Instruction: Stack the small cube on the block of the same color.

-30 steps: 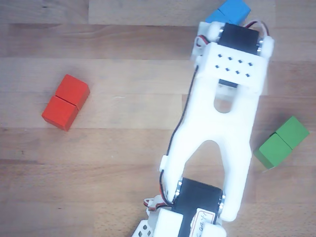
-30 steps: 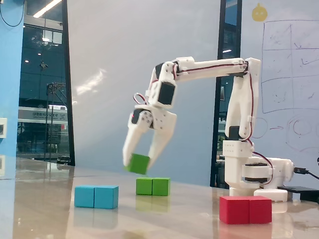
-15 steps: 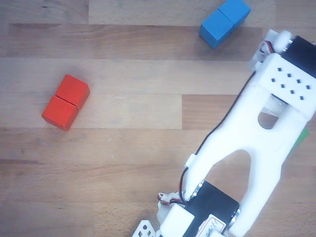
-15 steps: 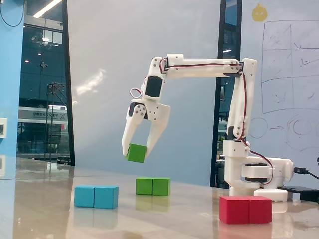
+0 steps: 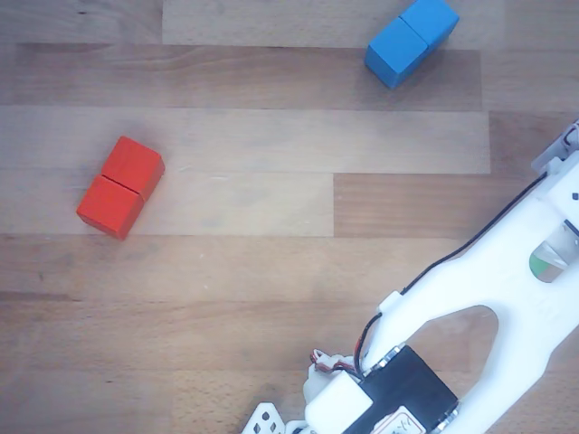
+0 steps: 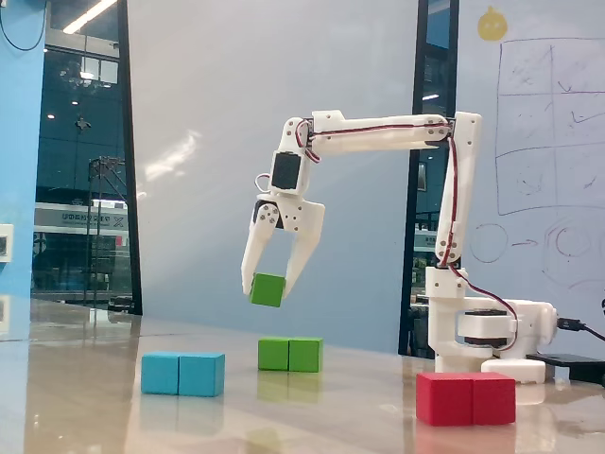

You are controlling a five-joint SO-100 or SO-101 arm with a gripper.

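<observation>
In the fixed view the small green cube (image 6: 267, 289) hangs in the air, with my gripper (image 6: 268, 288) shut on it. It sits a clear gap above the left half of the green block (image 6: 290, 354), which lies on the table with a seam across its middle. In the other view the white arm (image 5: 493, 298) crosses the lower right corner. Only a sliver of green (image 5: 543, 265) shows through a slot in it; the gripper's fingers and the block are hidden there.
A blue double block (image 6: 182, 374) (image 5: 412, 39) lies left of the green block in the fixed view. A red double block (image 6: 466, 398) (image 5: 120, 187) lies nearer the camera at the right. The arm's base (image 6: 484, 333) stands behind the red one.
The gripper has carried the small cube away from the camera in the fixed view, over the green block. In the other view the arm has swung right, uncovering the blue block.
</observation>
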